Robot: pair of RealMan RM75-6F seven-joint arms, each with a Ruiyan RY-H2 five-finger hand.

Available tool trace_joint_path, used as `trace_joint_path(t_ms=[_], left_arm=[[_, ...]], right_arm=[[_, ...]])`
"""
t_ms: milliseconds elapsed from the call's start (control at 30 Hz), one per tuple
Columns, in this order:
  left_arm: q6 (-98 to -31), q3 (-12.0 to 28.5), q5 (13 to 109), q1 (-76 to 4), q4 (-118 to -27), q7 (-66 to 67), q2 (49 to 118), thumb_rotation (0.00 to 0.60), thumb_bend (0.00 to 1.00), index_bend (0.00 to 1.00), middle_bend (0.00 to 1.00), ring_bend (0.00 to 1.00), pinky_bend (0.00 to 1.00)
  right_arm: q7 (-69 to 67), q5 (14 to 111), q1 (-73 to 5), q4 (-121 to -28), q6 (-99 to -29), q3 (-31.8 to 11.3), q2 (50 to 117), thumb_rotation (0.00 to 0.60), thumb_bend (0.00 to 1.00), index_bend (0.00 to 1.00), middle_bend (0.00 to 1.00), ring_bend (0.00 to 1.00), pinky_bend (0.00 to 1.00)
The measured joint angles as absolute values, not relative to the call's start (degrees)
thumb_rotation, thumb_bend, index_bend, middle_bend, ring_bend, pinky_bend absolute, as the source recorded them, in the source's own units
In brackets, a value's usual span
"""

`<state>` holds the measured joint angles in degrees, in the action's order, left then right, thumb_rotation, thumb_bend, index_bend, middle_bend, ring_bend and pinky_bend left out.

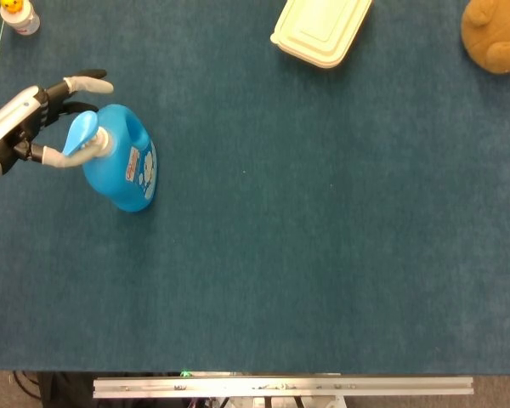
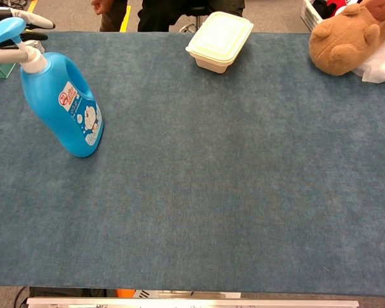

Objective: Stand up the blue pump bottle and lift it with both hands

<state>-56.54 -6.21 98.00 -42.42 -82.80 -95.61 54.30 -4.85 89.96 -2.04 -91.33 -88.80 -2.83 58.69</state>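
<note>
We see the bottle (image 1: 121,167) standing on its base at the far left of the table (image 1: 323,255), upright. The left hand (image 1: 36,119) reaches in from the left edge with its fingers spread; one finger (image 1: 64,157) lies against the white neck under the pump head (image 1: 82,132), another points past the far side of the bottle without touching it. We cannot tell whether the hand truly grips the neck or only touches it. The right hand is out of both views.

Little room lies between the bottle and the left edge. To its right, the blue cloth runs bare across the middle and near side. At the far edge sit a cream lidded box (image 1: 321,30) and, in the far right corner, a brown plush toy (image 1: 495,34). A small bottle with a yellow top (image 1: 17,14) stands in the far left corner. In the chest view, someone's legs (image 2: 160,13) show beyond the table.
</note>
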Motion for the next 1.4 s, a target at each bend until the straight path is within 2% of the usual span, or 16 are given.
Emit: trace_joint_path(t_ms=[233, 433, 1000, 1400], left_arm=[[-57.2, -7.5, 99.0, -42.4, -82.7, -96.5, 53.6, 0.6, 0.27, 0.06, 0.01, 0.0, 0.13], [-57.3, -8.2, 98.4, -41.7, -82.9, -94.7, 52.8, 0.6, 0.27, 0.0, 0.0, 0.0, 0.12], [-59.5, -10.5, 97.1, -37.4, -84.4, -91.8, 49.6, 0.6, 0.27, 0.0, 0.0, 0.0, 0.09], [-59.7, -10.0, 91.9, -33.4, -91.3, -81.0, 47.5, 0.6, 0.27, 0.0, 0.0, 0.0, 0.09]], right_arm=[[-4.9, 90.2, -2.2, -91.3, -88.7, -2.8, 58.8, 0.6, 0.02, 0.13, 0.27, 0.27, 0.28], [-4.9, 90.3, -2.3, -91.3, -88.8, -2.8, 58.8, 0.6, 0.02, 0.13, 0.27, 0.27, 0.28], [-4.1, 90.6, -3.0, -92.4, -89.0, -3.6, 58.6, 0.6, 0.02, 0.11, 0.27, 0.26, 0.28], [0.9, 90.9, -5.0, -98.1, -89.7, -6.4, 56.8, 0.6, 0.02, 0.1, 0.26, 0.26, 0.28]])
